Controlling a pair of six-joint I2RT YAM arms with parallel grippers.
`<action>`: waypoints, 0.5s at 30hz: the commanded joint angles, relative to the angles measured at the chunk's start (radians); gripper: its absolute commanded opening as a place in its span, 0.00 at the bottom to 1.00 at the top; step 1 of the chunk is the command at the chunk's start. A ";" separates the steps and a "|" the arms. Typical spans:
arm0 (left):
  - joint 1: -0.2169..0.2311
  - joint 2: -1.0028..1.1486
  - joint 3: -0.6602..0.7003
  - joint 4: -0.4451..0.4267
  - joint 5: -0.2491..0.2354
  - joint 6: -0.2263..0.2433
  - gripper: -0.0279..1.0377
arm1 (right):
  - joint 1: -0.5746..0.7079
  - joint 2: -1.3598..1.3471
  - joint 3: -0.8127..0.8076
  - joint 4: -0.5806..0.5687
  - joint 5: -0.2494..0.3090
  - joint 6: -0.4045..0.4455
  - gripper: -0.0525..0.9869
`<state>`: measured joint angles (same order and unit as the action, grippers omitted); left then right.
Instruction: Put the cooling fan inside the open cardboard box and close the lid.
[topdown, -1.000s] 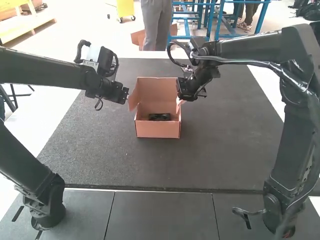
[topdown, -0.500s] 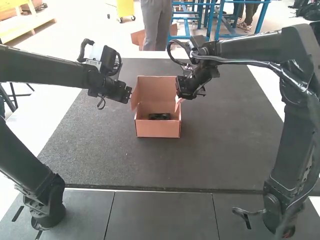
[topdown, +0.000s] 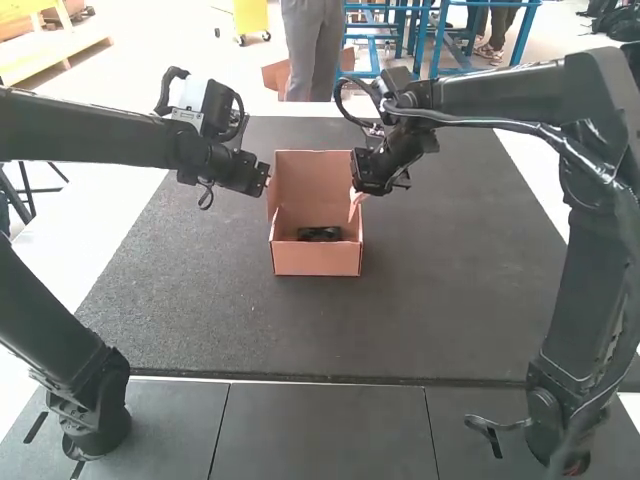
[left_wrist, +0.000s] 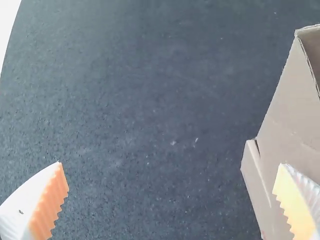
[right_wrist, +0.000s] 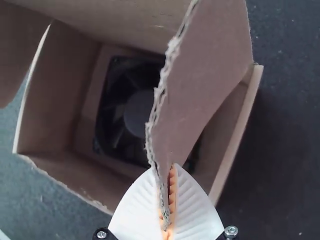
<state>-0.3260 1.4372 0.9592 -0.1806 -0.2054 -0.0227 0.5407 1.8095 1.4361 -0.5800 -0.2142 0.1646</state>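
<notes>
Left gripper (topdown: 262, 180) closer to the cardboard box's (topdown: 315, 255) left flap (topdown: 272, 208); right gripper (topdown: 361, 186) and pinched right flap (right_wrist: 205, 75) slightly higher.

Cardboard box (topdown: 315, 255) tan-brown, cooling fan (right_wrist: 131, 117) black. My end effector fingers (right_wrist: 136, 212) white and ribbed, with serrated orange pads (left_wrist: 47, 200). Bench mat (topdown: 450, 280) dark grey, finely speckled.

Matt cardbd box (topdown: 315, 255), rough grainy mat (topdown: 450, 290).

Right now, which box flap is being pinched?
The right flap: the right gripper clamps it between white fingers. The left flap is free; the left gripper is open beside it.
</notes>
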 joint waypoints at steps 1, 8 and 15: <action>-0.016 -0.001 0.027 0.006 0.026 0.000 0.94 | -0.013 -0.030 0.043 0.012 -0.002 0.007 0.04; -0.024 0.000 0.026 0.004 0.055 -0.002 0.94 | -0.013 -0.030 0.044 0.020 -0.002 0.007 0.04; -0.024 0.006 0.019 0.009 0.063 -0.002 0.94 | -0.013 -0.030 0.041 0.019 -0.005 0.007 0.04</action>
<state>-0.3408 1.4372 0.9592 -0.1818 -0.1627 -0.0231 0.5400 1.8095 1.4380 -0.5735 -0.2142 0.1646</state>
